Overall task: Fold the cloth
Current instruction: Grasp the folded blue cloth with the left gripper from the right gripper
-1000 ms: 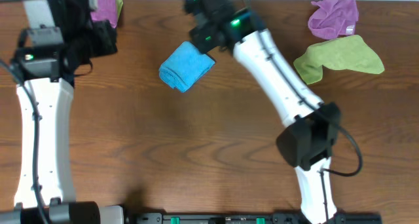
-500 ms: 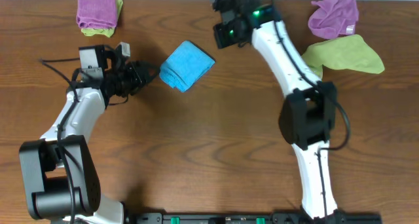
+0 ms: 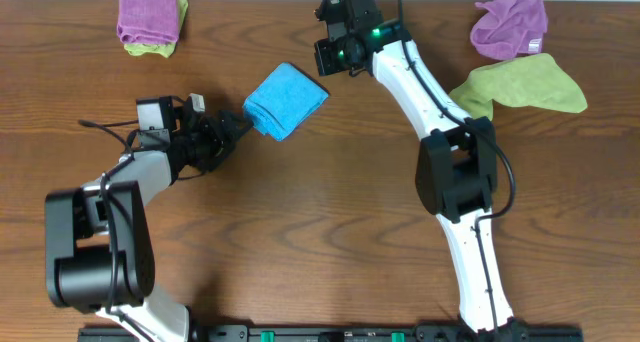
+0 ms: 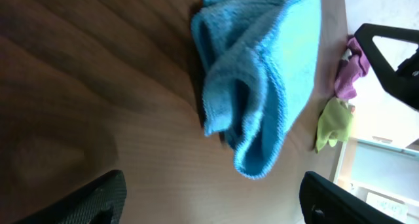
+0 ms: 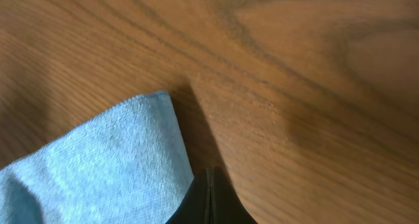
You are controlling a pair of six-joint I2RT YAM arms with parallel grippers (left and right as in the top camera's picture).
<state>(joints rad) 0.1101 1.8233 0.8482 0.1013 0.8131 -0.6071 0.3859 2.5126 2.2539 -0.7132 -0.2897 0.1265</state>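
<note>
The cloth [image 3: 286, 100], folded into a thick bundle, is laid on the table [image 3: 300, 242] toward its far middle. Just left of it the left tool [image 3: 238, 126] is held low, its fingers [image 4: 98, 198] spread wide with nothing between them and aimed at the cloth's layered edge. The left arm is bent back sharply toward its base. Beside the cloth's far right corner the right tool [image 3: 324, 60] is seen closed and empty, on an arm stretched far across the table.
</note>
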